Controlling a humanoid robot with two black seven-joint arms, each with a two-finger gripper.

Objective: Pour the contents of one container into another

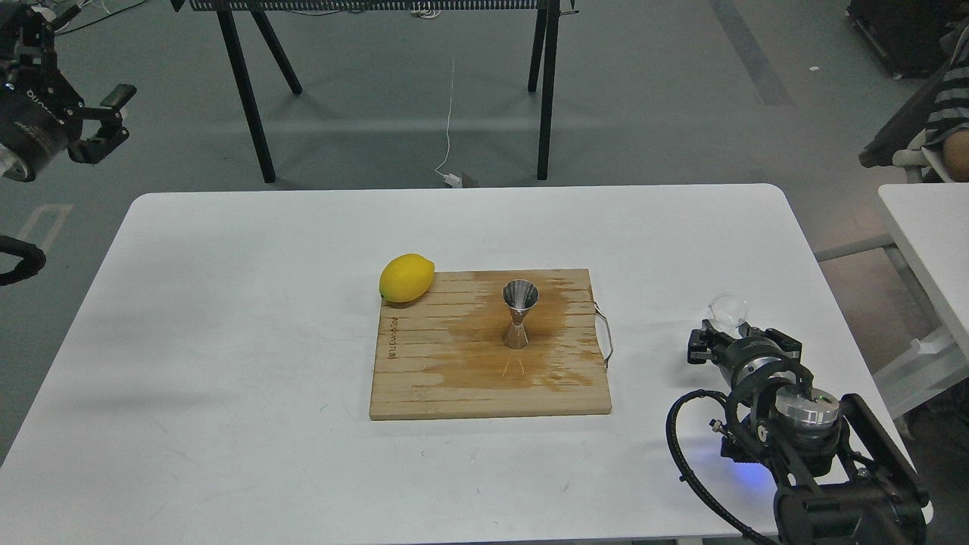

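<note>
Glass cup at your right fingers, jigger waiting on the board.

Your right fingers (719, 333) sit at the glass cup (728, 309); whether they pinch it, you cannot tell. Left fingers (113, 121) hang spread, well off the bench (227, 303). Next: carry the cup over the upright jigger (519, 314) on the wet board (424, 378) and tip gently.

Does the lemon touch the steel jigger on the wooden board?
Apart. In the head view the lemon lies at the board's far left corner, and the jigger stands upright near the middle, with bare wood plainly between them.
</note>
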